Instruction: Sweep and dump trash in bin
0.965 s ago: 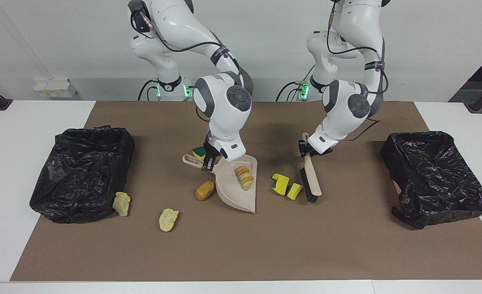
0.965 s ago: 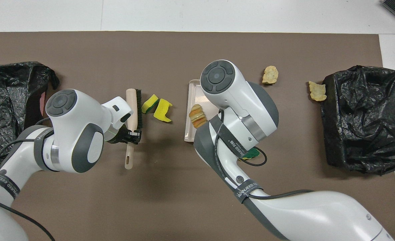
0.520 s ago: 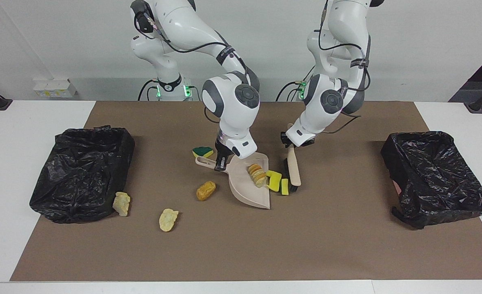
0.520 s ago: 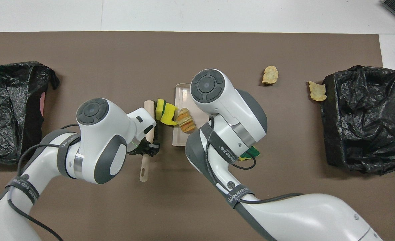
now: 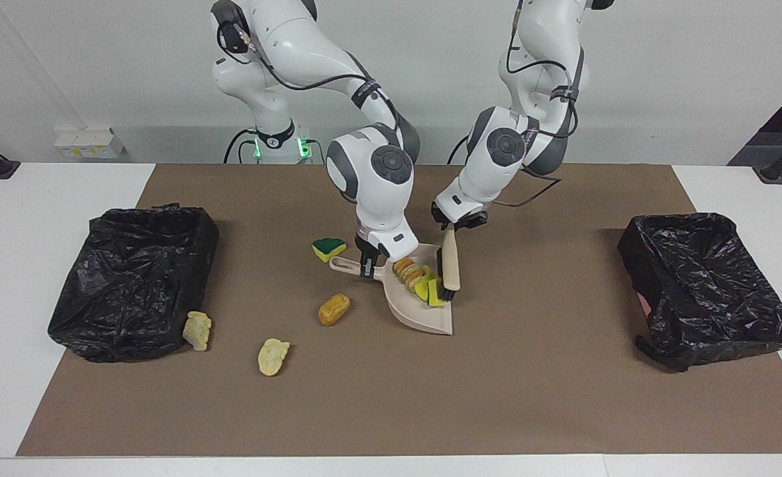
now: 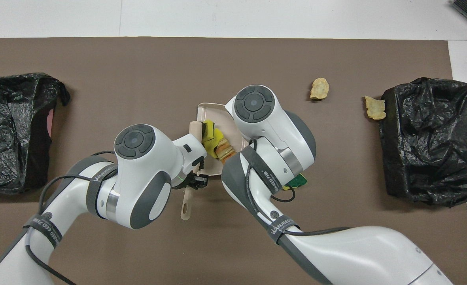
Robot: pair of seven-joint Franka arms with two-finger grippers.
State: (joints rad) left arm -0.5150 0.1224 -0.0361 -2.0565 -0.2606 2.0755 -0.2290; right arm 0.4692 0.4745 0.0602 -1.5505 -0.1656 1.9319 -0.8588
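Yellow sponge pieces (image 5: 428, 290) and a ridged bread chunk (image 5: 405, 271) sit in the beige dustpan (image 5: 424, 317), brush (image 5: 448, 265) bristles pressed against them. Green-and-yellow sponge wedge (image 5: 328, 248) lies on the brown mat (image 5: 391, 397) just beside the dustpan handle, nearer the robots. Orange-brown chunk (image 5: 334, 309) lies close to the pan. Two pale chunks (image 5: 273, 356) (image 5: 197, 330) lie toward the right arm's end, one touching the black bin (image 5: 132, 278) there. Right pincer (image 5: 369, 262) clamps the dustpan handle. Left pincer (image 5: 455, 222) clamps the brush handle. Second bin (image 5: 708, 288) at the left arm's end of the table (image 5: 6, 265).
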